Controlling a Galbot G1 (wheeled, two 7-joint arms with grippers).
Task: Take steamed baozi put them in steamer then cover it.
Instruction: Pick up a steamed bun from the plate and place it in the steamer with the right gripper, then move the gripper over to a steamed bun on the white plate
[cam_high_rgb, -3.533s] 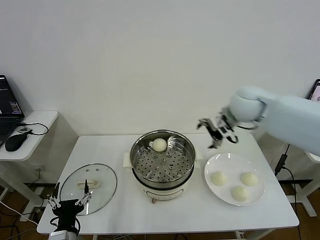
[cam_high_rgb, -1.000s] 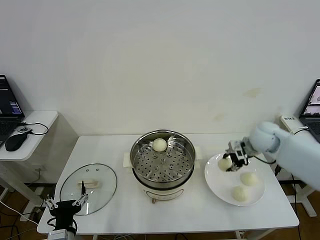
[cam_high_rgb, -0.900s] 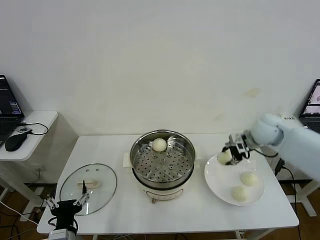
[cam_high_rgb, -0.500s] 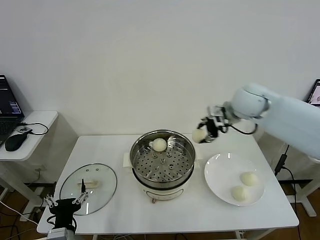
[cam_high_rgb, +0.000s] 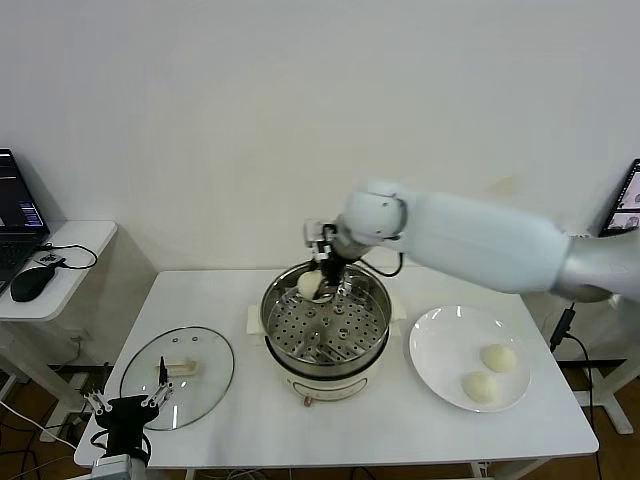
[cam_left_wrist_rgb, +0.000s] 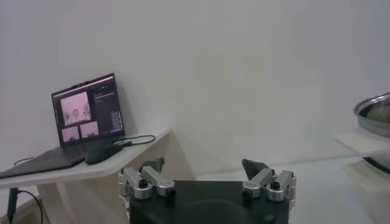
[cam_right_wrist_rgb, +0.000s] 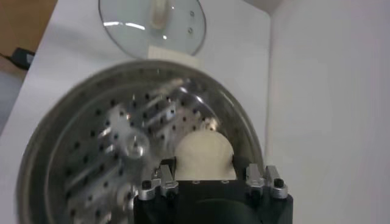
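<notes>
A steamed baozi (cam_right_wrist_rgb: 204, 154) is pinched between the right gripper (cam_right_wrist_rgb: 211, 176) fingers above the steamer (cam_high_rgb: 372, 335) tray for release, while the left gripper (cam_left_wrist_rgb: 205, 184), fingers spread, is parked.

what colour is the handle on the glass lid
White, or pale cream; the handle on the glass lid shows best in the head view.

No legible text or labels anywhere.

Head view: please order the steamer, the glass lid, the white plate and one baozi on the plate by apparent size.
1. steamer
2. white plate and glass lid: look alike, not ranked.
3. baozi: clearly smallest.
</notes>
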